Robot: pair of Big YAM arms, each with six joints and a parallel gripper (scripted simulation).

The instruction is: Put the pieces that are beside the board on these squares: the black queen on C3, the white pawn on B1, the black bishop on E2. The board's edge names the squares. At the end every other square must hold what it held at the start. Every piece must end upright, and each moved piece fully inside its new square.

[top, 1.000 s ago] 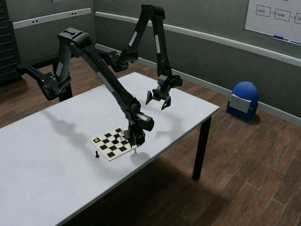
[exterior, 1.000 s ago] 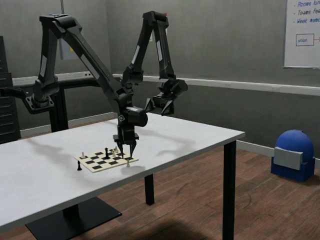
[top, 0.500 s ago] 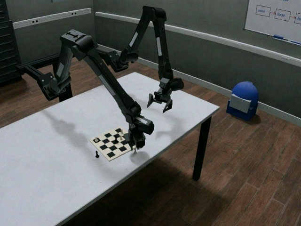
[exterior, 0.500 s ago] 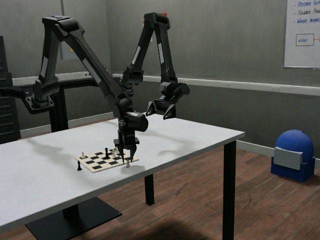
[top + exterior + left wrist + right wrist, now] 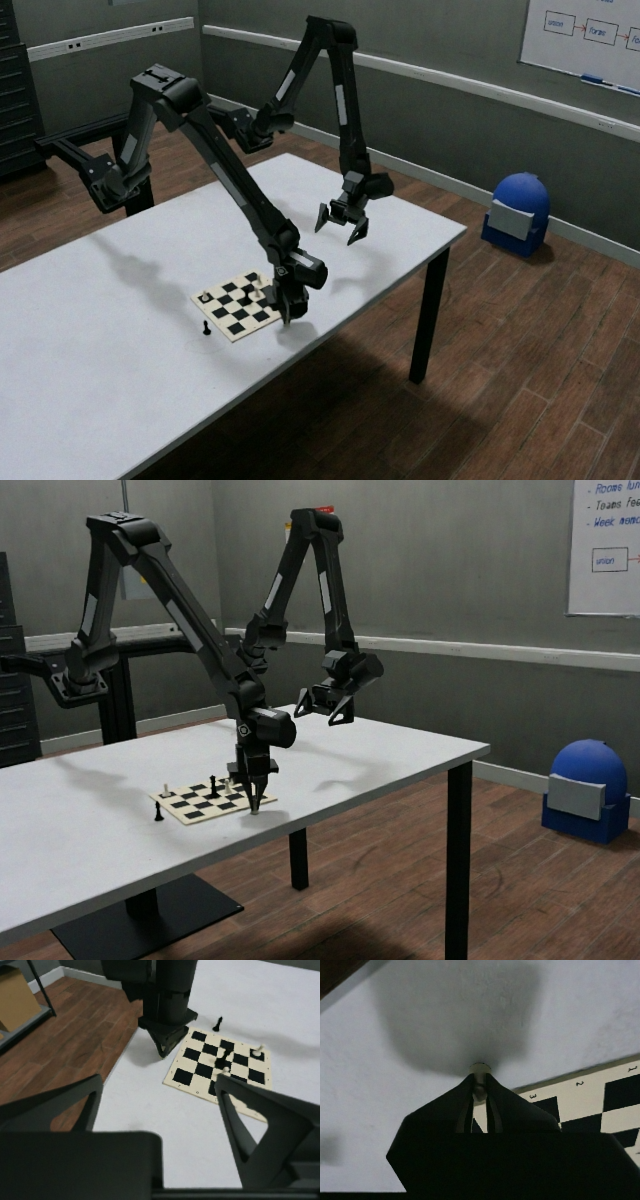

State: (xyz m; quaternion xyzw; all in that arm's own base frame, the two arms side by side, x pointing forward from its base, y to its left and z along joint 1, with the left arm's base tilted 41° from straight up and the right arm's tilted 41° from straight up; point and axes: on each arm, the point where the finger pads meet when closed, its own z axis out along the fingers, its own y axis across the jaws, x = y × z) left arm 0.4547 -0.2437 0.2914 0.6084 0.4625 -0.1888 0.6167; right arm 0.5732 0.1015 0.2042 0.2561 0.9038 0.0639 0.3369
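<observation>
Pawn point(image 5: 287, 323) point(image 5: 254, 812) point(image 5: 481, 1067), white, on counter point(image 5: 103, 320) point(image 5: 77, 836) point(image 5: 370, 1110), lower centre of top view, just beside board point(image 5: 233, 338) point(image 5: 187, 822) point(image 5: 167, 1082) point(image 5: 570, 1082). R. gripper point(image 5: 286, 317) point(image 5: 254, 807) point(image 5: 163, 1053) point(image 5: 480, 1080): tips pinching pawn; L. gripper point(image 5: 332, 237) point(image 5: 313, 720) point(image 5: 160, 1077), upper right of centre, spread. Handling (est.): light, rigid, prob. smooth; rounded head may slip or tilt. Best hold: narrow neck/upper body, centred, vert., mod. force; base left free for upright placement on B1.
</observation>
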